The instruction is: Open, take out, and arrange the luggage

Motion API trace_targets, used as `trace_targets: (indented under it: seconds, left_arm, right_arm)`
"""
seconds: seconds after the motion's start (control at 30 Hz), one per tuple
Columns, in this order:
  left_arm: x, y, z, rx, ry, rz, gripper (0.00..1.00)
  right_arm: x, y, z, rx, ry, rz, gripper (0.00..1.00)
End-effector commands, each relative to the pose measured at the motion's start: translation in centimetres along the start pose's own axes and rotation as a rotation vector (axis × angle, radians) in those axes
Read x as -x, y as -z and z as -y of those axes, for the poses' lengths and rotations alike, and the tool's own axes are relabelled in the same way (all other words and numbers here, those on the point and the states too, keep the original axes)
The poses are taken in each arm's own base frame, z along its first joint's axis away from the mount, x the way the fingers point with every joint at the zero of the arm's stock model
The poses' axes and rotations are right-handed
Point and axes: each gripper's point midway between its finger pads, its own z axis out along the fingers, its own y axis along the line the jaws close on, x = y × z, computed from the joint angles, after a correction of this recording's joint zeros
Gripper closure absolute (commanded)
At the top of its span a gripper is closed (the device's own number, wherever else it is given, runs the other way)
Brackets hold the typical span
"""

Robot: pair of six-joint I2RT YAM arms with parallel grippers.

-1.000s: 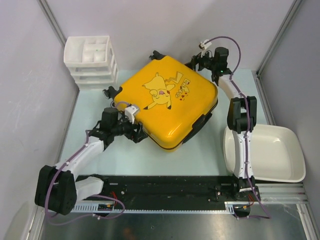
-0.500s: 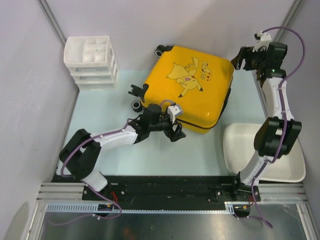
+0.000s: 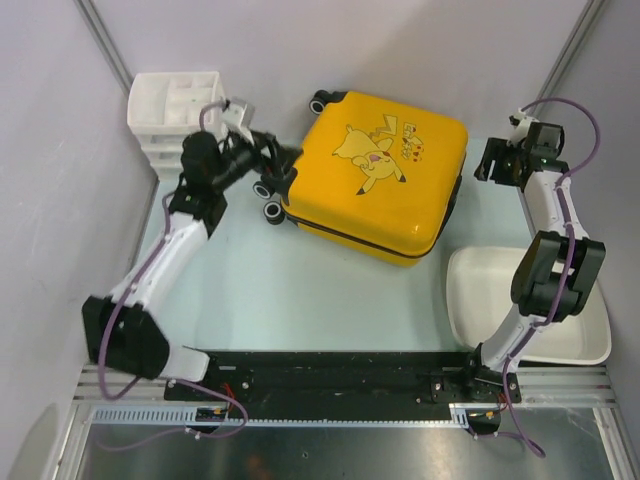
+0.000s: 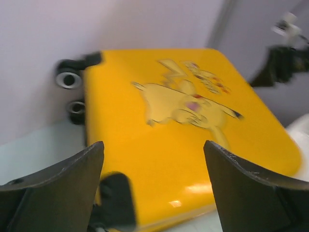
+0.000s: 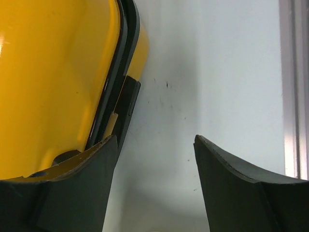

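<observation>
The luggage (image 3: 375,175) is a yellow hard-shell suitcase lying flat and closed, cartoon print up, with black wheels (image 3: 270,200) at its left end. My left gripper (image 3: 278,160) hovers at that wheel end, open and empty. In the left wrist view the yellow shell (image 4: 193,145) fills the space beyond the left gripper (image 4: 154,166), with two wheels (image 4: 67,79) at the far left. My right gripper (image 3: 487,163) stands just right of the suitcase, open, holding nothing. In the right wrist view the right gripper (image 5: 154,145) is over bare table, its left finger beside the suitcase's black seam (image 5: 123,96).
A white plastic drawer unit (image 3: 175,115) stands at the back left, close behind my left arm. A white tub (image 3: 590,320) sits at the front right beside the right arm. Grey walls close in on both sides and the back.
The suitcase was turned and shifted right and back. My left arm swung from its near edge to the wheel end at the back left. My right gripper moved beside its right side.
</observation>
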Motion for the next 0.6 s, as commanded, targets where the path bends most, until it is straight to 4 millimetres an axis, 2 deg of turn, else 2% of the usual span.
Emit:
trace_targets:
  seconds: [0.0,0.03,0.07,0.1,0.13,0.17,0.23,0.3,0.33,0.37,0.4,0.43,0.47,0.5,0.53,0.57]
  left_arm:
    - [-1.8,-3.4,-8.1,0.259,0.046,-0.056,0.12]
    - [-1.0,-4.1,-9.6,0.316,0.036,-0.037,0.11]
    - [-3.0,-5.2,-11.4,0.341,0.035,-0.077,0.12]
    - [-3.7,-5.8,-12.4,0.364,0.033,-0.09,0.12]
    - [-3.2,-6.4,-13.3,0.392,0.021,-0.077,0.12]
    - [-5.6,-7.3,-14.8,0.416,0.017,-0.123,0.13]
    - [-6.1,-8.1,-16.0,0.439,-0.004,-0.136,0.14]
    - [-8.0,-8.4,-16.9,0.446,-0.028,-0.178,0.15]
    - [-9.0,-8.0,-16.8,0.437,-0.026,-0.202,0.16]
    - [-9.7,-7.7,-16.3,0.408,-0.016,-0.219,0.16]
    - [-9.0,-6.9,-15.4,0.383,-0.012,-0.211,0.17]
    - [-11.5,-5.8,-14.7,0.363,0.017,-0.26,0.17]
    - [-12.0,-4.9,-14.1,0.345,0.046,-0.27,0.18]
    - [-12.4,-4.2,-12.4,0.273,0.07,-0.28,0.19]
    - [-13.5,-2.5,-11.2,0.26,0.096,-0.302,0.2]
    - [-13.9,-1.7,-10.3,0.245,0.123,-0.31,0.21]
  right_arm:
    - [-1.7,-1.0,-0.2,-0.033,-0.031,-0.064,0.31]
    - [-2.5,-1.2,-0.5,-0.03,-0.029,-0.084,0.3]
    - [-2.8,-1.3,-0.7,-0.029,-0.026,-0.089,0.3]
    - [-3.2,-1.4,-0.9,-0.023,-0.024,-0.099,0.3]
    - [-3.6,-1.6,-1.6,-0.009,-0.013,-0.11,0.31]
    - [-4.3,-1.9,-1.8,-0.003,-0.002,-0.126,0.31]
    - [-5.2,-2.4,-2.4,0.018,0.021,-0.146,0.31]
    - [-6.0,-3.5,-3.5,0.072,0.04,-0.15,0.3]
    - [-6.2,-3.9,-4.1,0.098,0.049,-0.145,0.31]
    - [-6.4,-4.4,-5.5,0.148,0.065,-0.143,0.31]
    - [-6.5,-5.4,-6.2,0.179,0.079,-0.134,0.31]
    - [-6.3,-5.8,-7.2,0.21,0.102,-0.123,0.31]
    - [-6.5,-6.2,-9.0,0.27,0.125,-0.116,0.31]
    - [-6.2,-6.9,-10.1,0.304,0.146,-0.096,0.31]
    - [-6.1,-7.3,-11.0,0.33,0.157,-0.09,0.31]
    - [-6.0,-7.4,-12.0,0.37,0.166,-0.081,0.31]
